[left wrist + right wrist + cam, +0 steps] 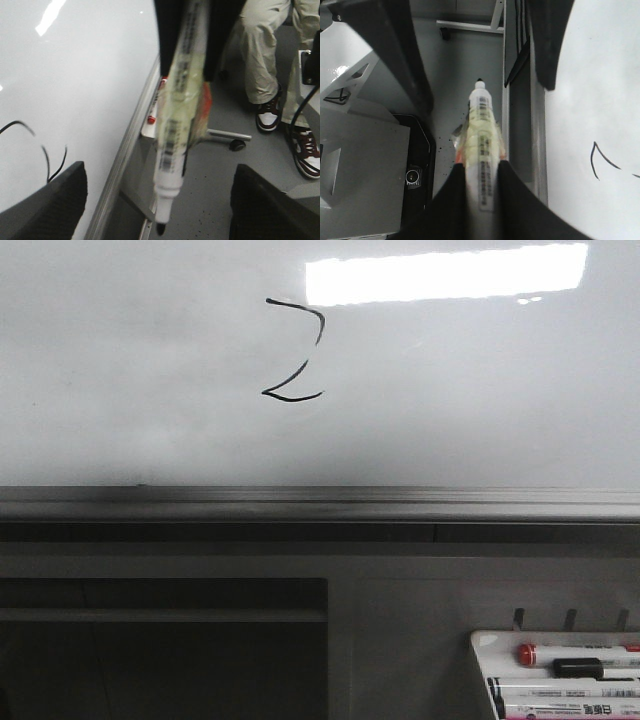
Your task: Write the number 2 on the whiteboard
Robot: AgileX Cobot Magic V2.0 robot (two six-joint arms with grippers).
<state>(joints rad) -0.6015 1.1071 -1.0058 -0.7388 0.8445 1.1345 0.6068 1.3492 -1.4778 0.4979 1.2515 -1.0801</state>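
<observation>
The number 2 (295, 350) is drawn in thin black ink on the whiteboard (120, 390), left of a bright light reflection and above the grey ledge (320, 505). No gripper shows in the front view. My right gripper (481, 167) is shut on a white marker (482, 125) wrapped in yellowish tape, its black tip uncapped and off the board. My left gripper (160, 170) is open, its fingers (55, 205) wide apart on either side of that marker (175, 150) without touching it. Parts of the strokes (50, 160) show in both wrist views.
A small white marker tray (485, 650) with several markers hangs below the ledge at the right. A person's legs and shoes (267, 112) stand on the grey floor beside the board. A grey box (360, 175) lies on the side away from the board.
</observation>
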